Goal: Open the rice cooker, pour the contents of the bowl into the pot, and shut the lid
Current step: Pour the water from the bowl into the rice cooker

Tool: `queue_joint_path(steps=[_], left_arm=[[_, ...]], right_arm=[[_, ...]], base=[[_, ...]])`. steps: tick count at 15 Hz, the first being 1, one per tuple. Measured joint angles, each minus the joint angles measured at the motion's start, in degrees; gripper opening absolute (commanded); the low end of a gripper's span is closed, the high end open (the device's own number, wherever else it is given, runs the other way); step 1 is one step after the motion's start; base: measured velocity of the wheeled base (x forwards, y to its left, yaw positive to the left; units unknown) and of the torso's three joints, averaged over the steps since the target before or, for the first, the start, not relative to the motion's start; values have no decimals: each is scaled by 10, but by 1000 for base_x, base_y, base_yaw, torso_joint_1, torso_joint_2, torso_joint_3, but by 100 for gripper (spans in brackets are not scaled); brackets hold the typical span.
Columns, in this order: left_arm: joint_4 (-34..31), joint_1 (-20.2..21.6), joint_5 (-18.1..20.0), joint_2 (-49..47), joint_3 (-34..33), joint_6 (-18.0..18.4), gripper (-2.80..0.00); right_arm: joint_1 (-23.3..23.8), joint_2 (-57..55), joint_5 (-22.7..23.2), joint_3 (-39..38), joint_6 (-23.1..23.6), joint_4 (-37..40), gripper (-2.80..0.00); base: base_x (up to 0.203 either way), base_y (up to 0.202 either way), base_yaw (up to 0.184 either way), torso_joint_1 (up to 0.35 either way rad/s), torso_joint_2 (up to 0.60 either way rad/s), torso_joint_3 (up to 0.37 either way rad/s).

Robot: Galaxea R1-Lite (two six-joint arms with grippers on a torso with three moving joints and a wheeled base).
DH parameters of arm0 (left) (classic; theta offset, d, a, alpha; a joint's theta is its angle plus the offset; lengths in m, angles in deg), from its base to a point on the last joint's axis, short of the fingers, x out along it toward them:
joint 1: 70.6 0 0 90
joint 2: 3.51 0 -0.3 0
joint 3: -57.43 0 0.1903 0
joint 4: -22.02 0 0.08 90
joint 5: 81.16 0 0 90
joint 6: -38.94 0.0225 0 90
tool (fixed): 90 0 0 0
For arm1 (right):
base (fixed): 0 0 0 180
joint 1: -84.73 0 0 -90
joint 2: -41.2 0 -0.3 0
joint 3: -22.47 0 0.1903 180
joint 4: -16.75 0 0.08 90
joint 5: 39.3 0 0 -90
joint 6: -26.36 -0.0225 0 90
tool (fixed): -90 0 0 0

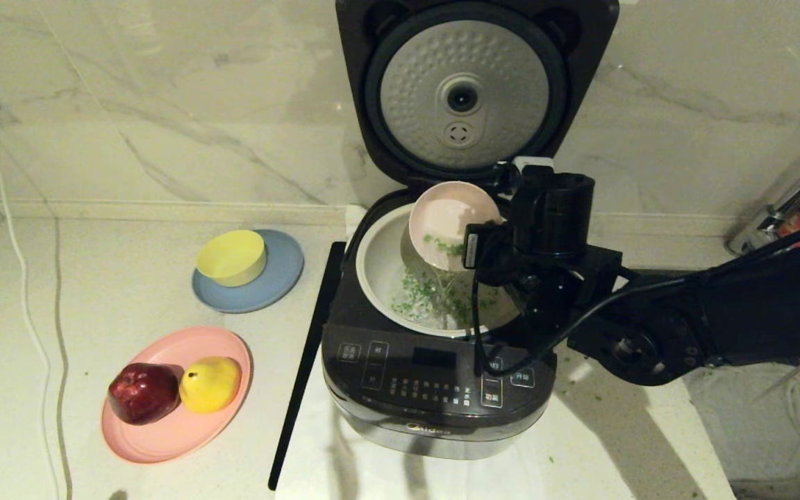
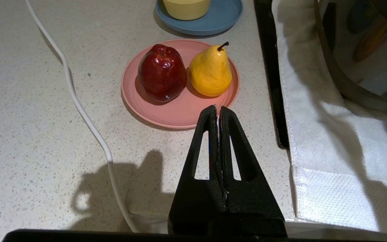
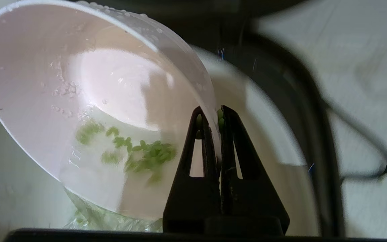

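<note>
The rice cooker (image 1: 435, 389) stands with its lid (image 1: 466, 87) swung up, its dimpled silver disc facing me. Over the cream-white pot (image 1: 376, 278) my right gripper (image 3: 213, 114) is shut on the rim of the pale pink bowl (image 1: 445, 215) (image 3: 79, 84), which is tipped steeply. Green contents (image 3: 146, 154) slide down inside the bowl with water, and more green bits (image 1: 421, 295) lie in the pot. My left gripper (image 2: 217, 109) hangs shut and empty above the counter near the pink plate.
A pink plate (image 1: 164, 434) with a red apple (image 1: 143, 392) and a yellow pear (image 1: 210, 383) sits left of the cooker. A yellow bowl (image 1: 231, 257) rests on a blue plate (image 1: 282, 271). A white cord (image 1: 18, 264) runs down the counter's left; a white cloth (image 2: 331, 161) lies under the cooker.
</note>
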Motion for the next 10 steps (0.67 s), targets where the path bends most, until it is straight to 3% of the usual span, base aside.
queue_joint_path(steps=[7, 10], left_arm=[[0, 0, 0, 0, 0, 0, -280], [0, 0, 0, 0, 0, 0, -280]], right_arm=[[-3, -7, -16, -37, 66, -138, -280], [-4, -7, -17, -42, 73, -156, -280]], base=[[0, 0, 0, 0, 0, 0], [0, 0, 0, 0, 0, 0]])
